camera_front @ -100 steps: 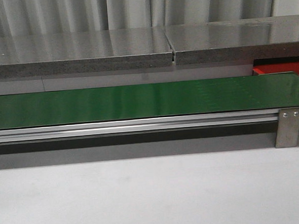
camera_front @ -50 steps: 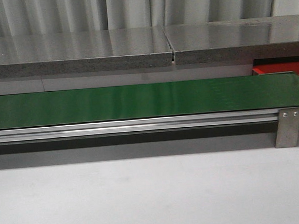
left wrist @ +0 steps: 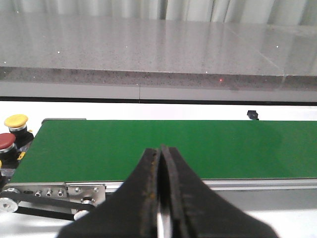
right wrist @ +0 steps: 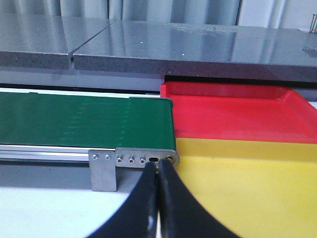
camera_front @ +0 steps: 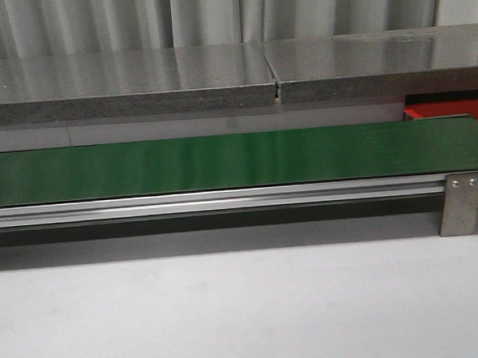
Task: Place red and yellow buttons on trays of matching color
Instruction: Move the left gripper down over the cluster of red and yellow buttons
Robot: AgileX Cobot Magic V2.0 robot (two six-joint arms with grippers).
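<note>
In the left wrist view a yellow button [left wrist: 16, 120] and a red button [left wrist: 6, 141] stand off the green belt [left wrist: 163, 148], beside its end. My left gripper [left wrist: 160, 149] hangs shut over the belt's near edge with nothing between its fingers. The right wrist view shows the red tray [right wrist: 233, 111] past the belt's other end, with the yellow tray [right wrist: 247, 183] nearer to me. My right gripper [right wrist: 158, 164] is shut and empty, in front of the belt's end bracket [right wrist: 143, 159]. A corner of the red tray [camera_front: 462, 108] shows in the front view; neither gripper does.
The green belt [camera_front: 222, 160] runs across the table on an aluminium frame [camera_front: 216, 201]. A grey stone ledge [camera_front: 216, 75] lies behind it. White tabletop [camera_front: 247, 308] lies in front. A metal bracket [camera_front: 461, 202] stands at the belt's right end.
</note>
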